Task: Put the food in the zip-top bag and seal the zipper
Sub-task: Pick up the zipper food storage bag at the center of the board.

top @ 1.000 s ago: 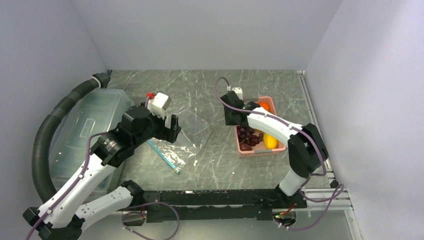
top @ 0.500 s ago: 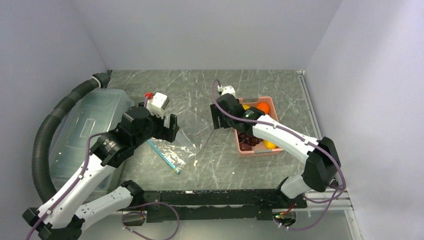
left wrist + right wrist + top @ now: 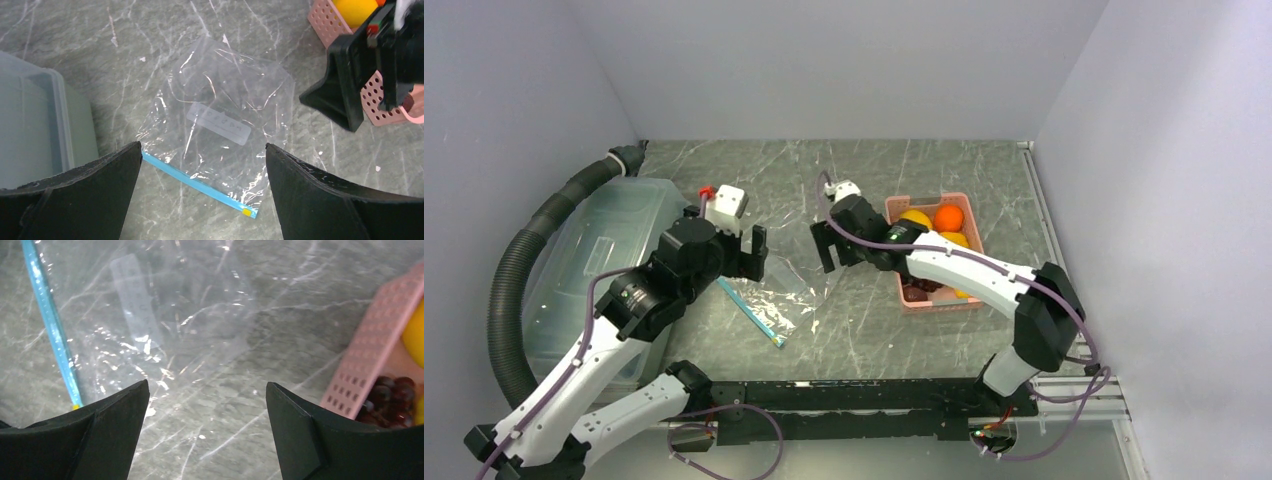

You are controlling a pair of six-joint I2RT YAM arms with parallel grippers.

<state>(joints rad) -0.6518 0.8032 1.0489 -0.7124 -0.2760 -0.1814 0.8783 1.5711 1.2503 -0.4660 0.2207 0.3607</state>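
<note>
The zip-top bag [image 3: 792,288] is lying flat and empty on the grey marbled table [image 3: 874,335], between the two arms. Its teal zipper [image 3: 754,314] is running along the edge nearest the robot's bases. The food is sitting well apart from it in the pink basket [image 3: 939,303] to the right: an orange ball [image 3: 948,217], a yellow piece [image 3: 915,217] and a dark grape bunch [image 3: 387,395] are showing.

The left gripper [image 3: 750,262] is hanging over the bag's left part with its jaws spread wide and nothing between them. Its wrist is tilting downward, so its camera is looking straight onto the clear plastic and the blue strip. The left arm is rising from its base and bending forward beside the translucent bin [image 3: 604,250].

The right gripper [image 3: 829,250] is hovering just left of the basket, above the bag's far right corner, with its jaws also standing wide and empty. The right arm is folding at the elbow and stretching leftward across the basket's near half.
</note>
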